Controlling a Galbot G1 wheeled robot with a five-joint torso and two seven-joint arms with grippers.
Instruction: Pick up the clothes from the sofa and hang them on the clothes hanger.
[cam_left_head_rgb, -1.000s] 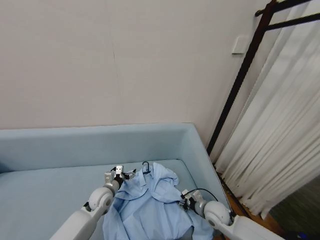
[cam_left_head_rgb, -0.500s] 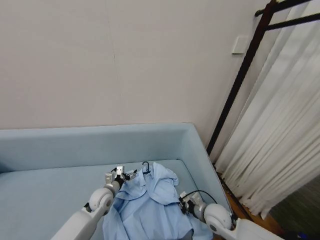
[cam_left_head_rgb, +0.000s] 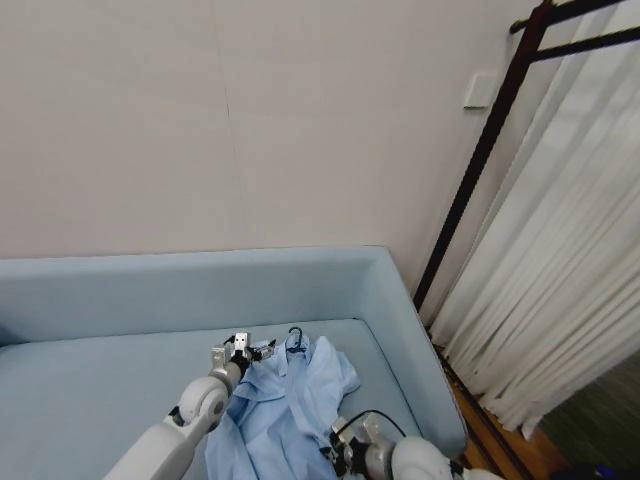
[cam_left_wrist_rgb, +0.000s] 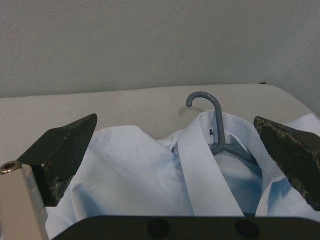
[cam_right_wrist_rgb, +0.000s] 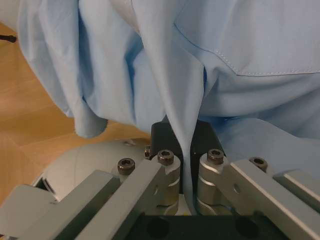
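Blue shirt (cam_left_head_rgb: 285, 400) lies on sofa (cam_left_head_rgb: 120, 290) seat, long axis collar at 12, tail toward 6. Left gripper (cam_left_head_rgb: 243, 346) spread wide and empty, just beside the collar, with hanger hook (cam_left_head_rgb: 293, 334) at its 3 o'clock; judged the nearer arm. Right gripper (cam_right_wrist_rgb: 189, 170) pinched onto a shirt fold, 5 o'clock.

White rounded arms (cam_left_head_rgb: 160, 445); left gripper (cam_left_wrist_rgb: 175, 120) with black wedge fingers (cam_left_wrist_rgb: 62, 157), right gripper (cam_right_wrist_rgb: 186, 150) with silver links (cam_right_wrist_rgb: 115, 187) and black hex screws (cam_right_wrist_rgb: 126, 164)
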